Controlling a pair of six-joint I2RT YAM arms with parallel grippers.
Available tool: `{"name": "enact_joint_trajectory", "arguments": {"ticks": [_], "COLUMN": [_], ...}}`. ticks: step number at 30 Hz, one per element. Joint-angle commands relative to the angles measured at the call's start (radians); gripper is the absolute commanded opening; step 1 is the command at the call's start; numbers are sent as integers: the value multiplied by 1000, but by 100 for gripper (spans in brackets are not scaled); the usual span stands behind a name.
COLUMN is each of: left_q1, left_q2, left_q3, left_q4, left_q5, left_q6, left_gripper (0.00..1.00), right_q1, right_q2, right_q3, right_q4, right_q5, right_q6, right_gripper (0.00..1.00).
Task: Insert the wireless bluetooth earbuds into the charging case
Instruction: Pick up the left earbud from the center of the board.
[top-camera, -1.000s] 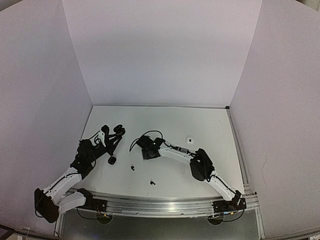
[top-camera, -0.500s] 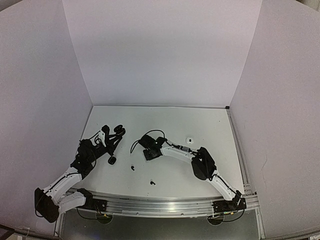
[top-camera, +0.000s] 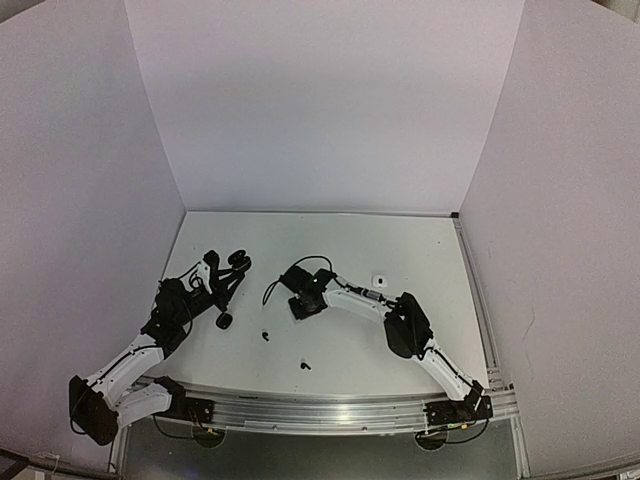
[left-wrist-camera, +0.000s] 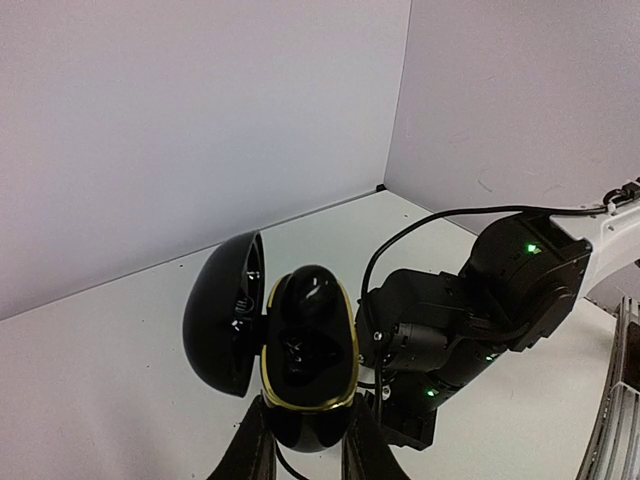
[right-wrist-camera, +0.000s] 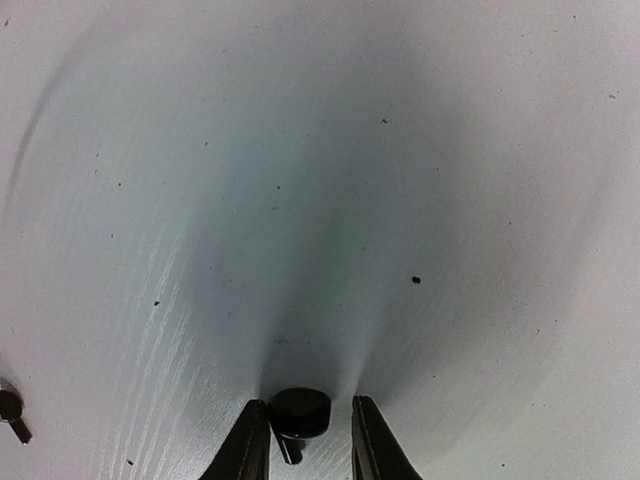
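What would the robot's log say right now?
left end effector: holding open black case | right end effector: open around black earbud | insertion: not yet done

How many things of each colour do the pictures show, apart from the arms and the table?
Black earbuds: 3, two loose, one between the fingers of the right tool.
Black charging case: 1, open, in the left tool.
White piece, kind unclear: 1.
Black piece, kind unclear: 1.
Total: 6.
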Motion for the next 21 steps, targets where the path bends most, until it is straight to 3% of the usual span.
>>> {"name": "enact_joint_trajectory", "arguments": {"ticks": [1, 11, 21], "left_q1": [-4, -5, -4], "left_q2": [4, 8, 6], "left_q3": [30, 28, 28], "left_q4": [19, 24, 23], "left_q5": [19, 24, 23], "left_q6": [14, 13, 15], "left_gripper": [0, 0, 0], "right_q1": [-6, -10, -13], "right_q2": [41, 82, 61], "right_q3": [32, 82, 50], "right_q4": [-40, -41, -42], "right_q5": [-32, -42, -20], "right_q6": [53, 103, 104], "right_gripper": [24, 26, 14]}}
